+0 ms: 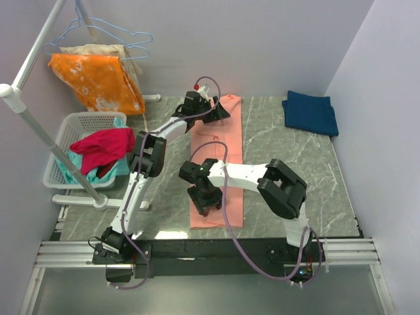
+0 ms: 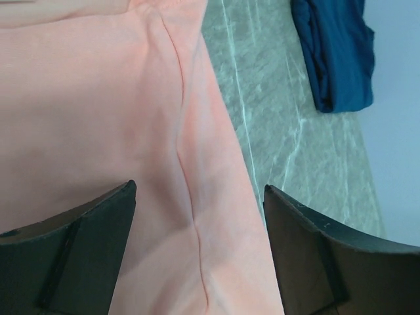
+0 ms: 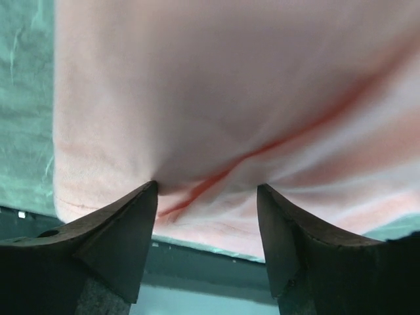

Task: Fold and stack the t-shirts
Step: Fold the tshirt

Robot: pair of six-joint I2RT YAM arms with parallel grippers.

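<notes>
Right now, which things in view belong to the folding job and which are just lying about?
Job: salmon-pink t-shirt, laid out in the middle; navy t-shirt, folded at the far right.
Lying about: orange blotched cloth, hanging far left; magenta-red garment in the white basket.

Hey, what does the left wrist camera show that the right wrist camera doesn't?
Only the left wrist view shows the folded navy t-shirt, lying apart on the table. Only the right wrist view shows the table's near edge, with the hem of the salmon-pink t-shirt lying along it. Both views show that pink shirt spread under an open gripper: the left gripper in one, the right gripper in the other.
</notes>
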